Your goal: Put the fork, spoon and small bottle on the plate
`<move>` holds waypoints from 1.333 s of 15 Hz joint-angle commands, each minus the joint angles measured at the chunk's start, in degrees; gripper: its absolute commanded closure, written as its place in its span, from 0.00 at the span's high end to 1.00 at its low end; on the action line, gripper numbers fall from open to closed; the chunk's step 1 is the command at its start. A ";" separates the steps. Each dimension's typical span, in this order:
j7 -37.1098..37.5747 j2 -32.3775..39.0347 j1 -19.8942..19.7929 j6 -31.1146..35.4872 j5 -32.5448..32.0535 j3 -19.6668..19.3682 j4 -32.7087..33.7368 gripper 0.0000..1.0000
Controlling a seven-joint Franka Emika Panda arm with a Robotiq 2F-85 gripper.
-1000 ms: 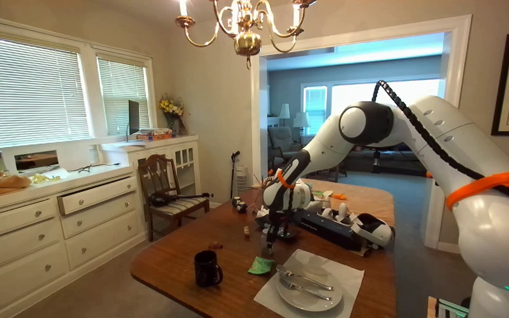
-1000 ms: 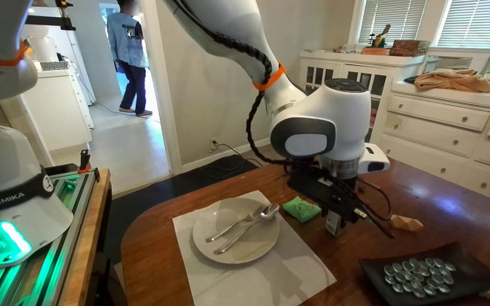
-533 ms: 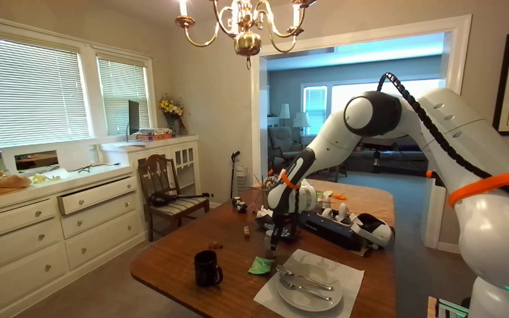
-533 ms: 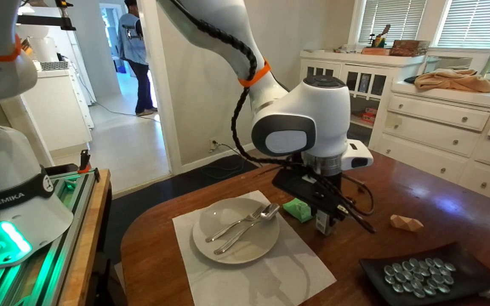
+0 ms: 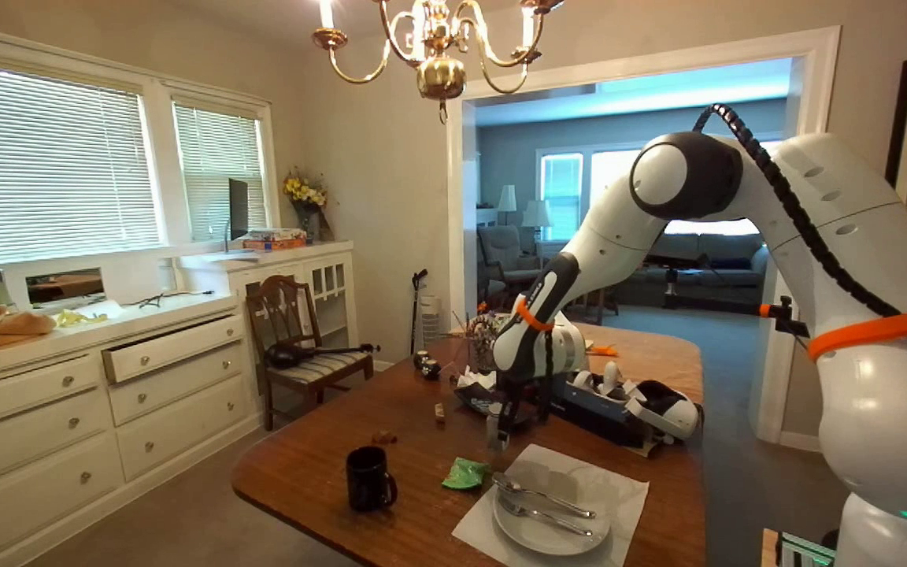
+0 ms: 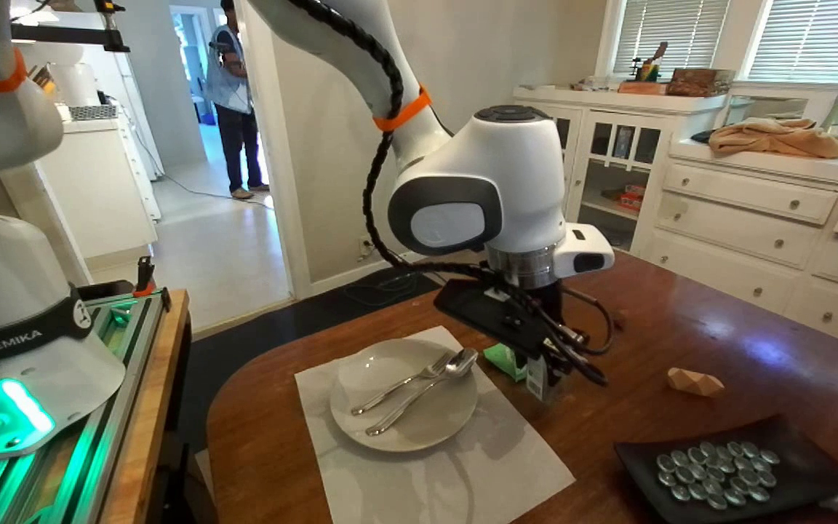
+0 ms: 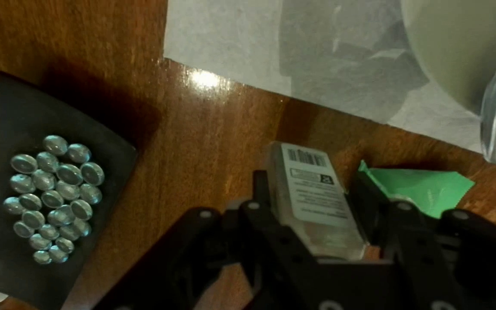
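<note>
One dinner plate (image 6: 442, 421), on it one fork (image 6: 403, 385), one spoon (image 6: 417, 396), under it one placemat (image 6: 499, 473), near it one small bottle (image 7: 317, 193), one green packet (image 5: 465, 473), farther from it one black mug (image 5: 365, 480), over twenty glass gems (image 7: 52, 199)

In the gripper (image 7: 312, 196) I see the small bottle (image 7: 320, 202) of clear plastic, its label (image 7: 314, 181) like paper. Under the gripper, the surface (image 6: 586, 437) is glossy wood. Near it, the fork (image 6: 392, 391) and spoon (image 6: 412, 402) are shiny metal, the plate (image 6: 426, 429) smooth, the placemat (image 6: 506, 466) like matt paper.
</note>
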 commanded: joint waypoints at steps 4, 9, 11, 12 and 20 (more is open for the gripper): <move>3.09 -10.43 0.58 -0.42 0.32 -1.53 -10.46 0.25; 2.13 -17.11 0.56 -4.73 1.86 -2.19 -16.88 0.25; 1.03 -19.79 1.08 -8.87 2.36 -3.03 -18.78 0.25; 0.78 -20.70 1.60 -10.46 2.42 -3.77 -19.27 0.25; -0.10 -23.33 7.17 -23.99 0.77 -10.29 -17.86 0.25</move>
